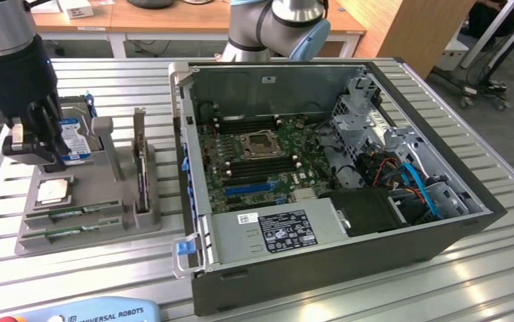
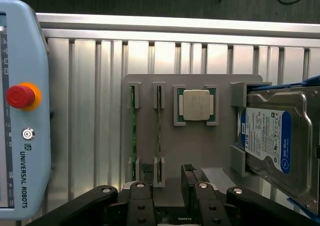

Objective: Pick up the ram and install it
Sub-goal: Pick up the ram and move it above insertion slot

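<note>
Grey tray (image 2: 200, 151), green ram (image 1: 72, 213), silver drive (image 2: 302, 151) with blue label (image 2: 265, 141), pale blue pendant (image 2: 25, 151) with red button (image 2: 20, 96), black gripper (image 2: 167, 176), green motherboard (image 1: 257, 157), black case (image 1: 347, 268)

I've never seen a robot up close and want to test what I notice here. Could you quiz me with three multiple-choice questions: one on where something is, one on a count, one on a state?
1. Where does the hard drive with the blue label stand?
A. in the gray holder beside the computer case
B. inside the case
C. on the floor

2. How many green ram sticks sit in the holder's slots?
A. one
B. two
C. four

3. How is the tool?
A. shut on a stick
B. shut on the hard drive
C. open and empty

Answers:
1 A: it stands at the holder's edge, outside the case.
2 B: two sticks lie in neighbouring slots.
3 C: its fingers stand apart over the holder with nothing between them.
</note>
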Robot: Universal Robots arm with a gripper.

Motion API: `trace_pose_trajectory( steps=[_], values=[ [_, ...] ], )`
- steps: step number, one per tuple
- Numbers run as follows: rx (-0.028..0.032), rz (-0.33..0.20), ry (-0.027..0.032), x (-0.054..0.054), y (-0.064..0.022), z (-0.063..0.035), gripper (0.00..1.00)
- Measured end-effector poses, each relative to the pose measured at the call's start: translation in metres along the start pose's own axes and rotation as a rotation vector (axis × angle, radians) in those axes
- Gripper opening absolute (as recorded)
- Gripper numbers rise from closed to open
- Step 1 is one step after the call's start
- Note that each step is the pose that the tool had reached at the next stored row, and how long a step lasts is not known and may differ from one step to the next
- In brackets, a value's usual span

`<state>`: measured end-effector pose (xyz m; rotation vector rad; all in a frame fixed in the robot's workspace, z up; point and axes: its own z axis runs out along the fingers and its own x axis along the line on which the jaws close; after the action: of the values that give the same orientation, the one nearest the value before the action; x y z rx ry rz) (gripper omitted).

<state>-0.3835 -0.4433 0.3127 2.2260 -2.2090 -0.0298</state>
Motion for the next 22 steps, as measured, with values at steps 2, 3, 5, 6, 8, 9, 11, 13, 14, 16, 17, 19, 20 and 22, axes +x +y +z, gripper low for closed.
trace_pose_trajectory(
  steps=[2,3,5,6,8,9,11,13,14,16,17,19,20,22],
  values=[
    [0.0000,0.000,0.0000,0.000,0.0000,0.0020,0.36],
    [0.0000,0.000,0.0000,0.000,-0.0001,0.0030,0.36],
    [0.0000,0.000,0.0000,0.000,-0.0001,0.0048,0.36],
    [0.0000,0.000,0.0000,0.000,-0.0001,0.0056,0.36],
    [-0.0001,0.000,0.0000,0.000,-0.0001,0.0074,0.36],
    [0.0000,0.000,0.0000,0.000,-0.0002,0.0084,0.36],
    [0.0000,0.000,0.0000,0.000,-0.0002,0.0104,0.36],
    [0.0000,0.000,0.0000,0.000,-0.0002,0.0123,0.36],
    [0.0000,0.000,0.0000,0.000,-0.0002,0.0133,0.36],
    [0.0000,0.000,0.0000,0.000,-0.0003,0.0151,0.36],
    [0.0000,0.000,0.0000,0.000,-0.0003,0.0160,0.36],
    [0.0001,0.000,0.0000,0.000,-0.0003,0.0177,0.36],
    [0.0000,0.000,0.0000,0.000,-0.0003,0.0185,0.36],
    [0.0000,0.000,0.0000,0.000,-0.0003,0.0199,0.36]
  ],
)
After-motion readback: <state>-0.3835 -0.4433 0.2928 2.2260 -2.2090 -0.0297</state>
